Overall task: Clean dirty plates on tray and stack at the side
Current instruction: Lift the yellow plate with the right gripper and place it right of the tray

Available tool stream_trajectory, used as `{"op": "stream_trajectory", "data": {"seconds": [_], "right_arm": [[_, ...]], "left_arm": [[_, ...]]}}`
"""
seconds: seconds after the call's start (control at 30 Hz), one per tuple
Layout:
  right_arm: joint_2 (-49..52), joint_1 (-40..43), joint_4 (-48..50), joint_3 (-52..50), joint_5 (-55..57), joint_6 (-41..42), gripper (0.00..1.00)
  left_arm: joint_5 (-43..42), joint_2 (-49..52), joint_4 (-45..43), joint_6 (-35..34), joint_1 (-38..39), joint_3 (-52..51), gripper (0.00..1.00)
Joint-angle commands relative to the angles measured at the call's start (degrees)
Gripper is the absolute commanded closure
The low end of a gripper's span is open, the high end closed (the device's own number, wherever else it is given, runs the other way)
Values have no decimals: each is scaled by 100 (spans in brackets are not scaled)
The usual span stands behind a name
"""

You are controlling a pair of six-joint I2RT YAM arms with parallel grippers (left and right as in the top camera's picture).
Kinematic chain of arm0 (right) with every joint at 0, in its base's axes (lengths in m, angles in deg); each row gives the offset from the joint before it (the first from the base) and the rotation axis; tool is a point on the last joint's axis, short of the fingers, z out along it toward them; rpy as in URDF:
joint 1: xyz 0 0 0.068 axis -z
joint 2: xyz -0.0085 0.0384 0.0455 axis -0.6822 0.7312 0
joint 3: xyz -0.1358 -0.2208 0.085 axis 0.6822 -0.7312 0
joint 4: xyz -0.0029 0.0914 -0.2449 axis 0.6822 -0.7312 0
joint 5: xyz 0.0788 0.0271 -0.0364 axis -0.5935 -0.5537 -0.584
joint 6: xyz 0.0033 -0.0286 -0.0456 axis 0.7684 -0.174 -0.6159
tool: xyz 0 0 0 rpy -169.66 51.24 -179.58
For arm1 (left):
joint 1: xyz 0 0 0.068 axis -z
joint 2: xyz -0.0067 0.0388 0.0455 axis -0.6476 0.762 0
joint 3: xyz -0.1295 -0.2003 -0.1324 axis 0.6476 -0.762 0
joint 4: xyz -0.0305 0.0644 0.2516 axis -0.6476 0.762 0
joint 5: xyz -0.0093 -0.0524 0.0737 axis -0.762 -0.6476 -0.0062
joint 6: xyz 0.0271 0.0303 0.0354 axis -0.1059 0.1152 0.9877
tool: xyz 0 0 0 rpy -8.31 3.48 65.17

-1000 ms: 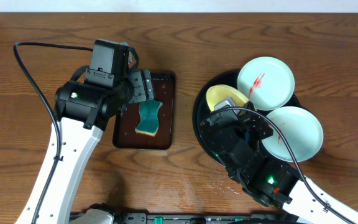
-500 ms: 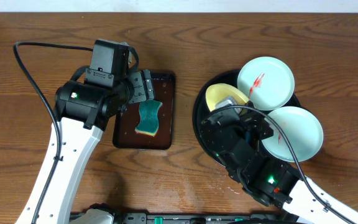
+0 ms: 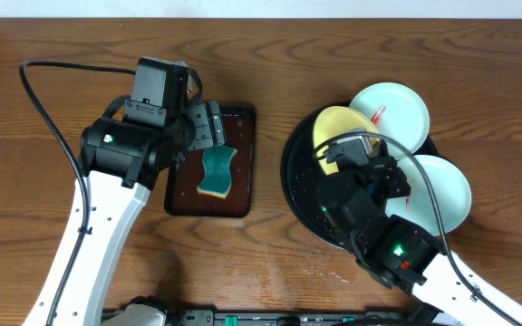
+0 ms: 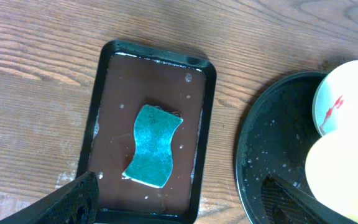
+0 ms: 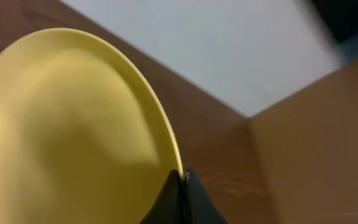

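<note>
**Change observed.** In the overhead view the yellow plate [image 3: 338, 134], already held up, has moved right and away from the robot. A second ago it was already in the air, half hidden under the right arm. It now shows more of its face and its far rim overlaps the upper white plate [image 3: 401, 109]. The right arm has shifted with it, away from the robot.

**Right fingers.** The right fingers [image 5: 168, 198] are closed narrow on the near rim of the yellow plate. The rim sits between the two tips, and the plate body extends up and to the left of them, tilted.

**Left fingers.** The left fingers [image 4: 73, 202] have not moved. They stand wide and hold nothing. The sponge [image 4: 152, 144] lies between and beyond the tips, flat in the wet sponge tray [image 4: 101, 112].

**Other plates.** The upper white plate and the lower white plate [image 3: 442, 186] rest on the tray to the right of the right fingers. Both carry red smears.

**Meaning for the task.**
- The first plate appears picked and is being carried off to the right.
- No plate is yet stacked on the bare tabletop [image 3: 478, 72].
- The grip is on the rim only, so the plate may pivot as it is carried.
- Whether the yellow plate is soiled cannot be told.
</note>
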Motion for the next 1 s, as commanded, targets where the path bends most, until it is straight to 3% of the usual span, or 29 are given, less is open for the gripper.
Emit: {"op": "stream_trajectory", "data": {"seconds": [0.0,0.13,0.3,0.5,0.63,0.8,0.97], "right_arm": [[2,227,-168,127,-1589,817,99],[-7,636,-295,129,-2446,2033,99],[-203,1700,-299,232,-3958,2750,99],[-269,4736,-387,240,-7099,3156,99],[-81,6913,-382,240,-8323,3182,99],[387,8771,-332,240,-7973,3648,99],[1327,9597,136,240,-6516,4076,99]], "left_arm": [[2,0,4,55,-4,68,16],[2,0,7,55,-4,68,16],[2,0,7,55,-4,68,16],[2,0,7,55,-4,68,16],[2,0,7,55,-4,68,16],[2,0,7,55,-4,68,16],[2,0,4,55,-4,68,16]]}}
